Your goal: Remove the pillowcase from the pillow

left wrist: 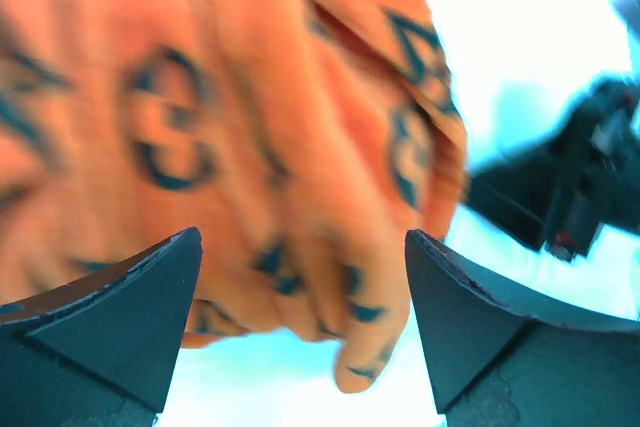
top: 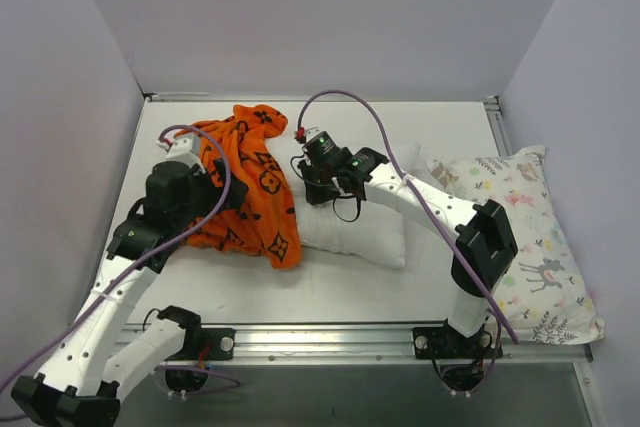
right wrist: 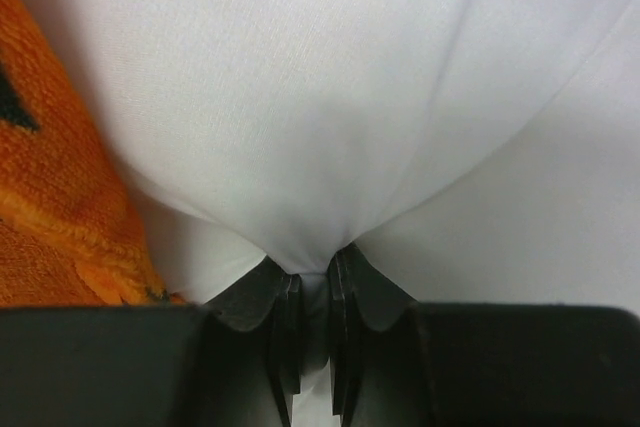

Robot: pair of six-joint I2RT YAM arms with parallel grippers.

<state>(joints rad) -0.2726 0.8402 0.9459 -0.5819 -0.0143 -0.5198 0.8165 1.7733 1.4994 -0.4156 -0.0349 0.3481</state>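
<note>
The orange pillowcase (top: pixel 245 182) with black motifs lies bunched at the left middle of the table, its right edge draped over the left end of the white pillow (top: pixel 365 232). My left gripper (top: pixel 232 197) is just short of the fabric. In the left wrist view it (left wrist: pixel 302 237) is open, fingers wide apart, with the pillowcase (left wrist: pixel 250 97) hanging just beyond them and not pinched. My right gripper (top: pixel 318 187) is at the pillow's left end. In the right wrist view it (right wrist: pixel 312 272) is shut on a pinch of the pillow (right wrist: pixel 330 97), with the pillowcase (right wrist: pixel 50 217) at the left.
A pastel floral and animal-print pillow (top: pixel 520 237) lies along the right edge of the table (top: pixel 330 287). Grey walls close in the back and both sides. My right arm (top: pixel 480 237) reaches across the white pillow.
</note>
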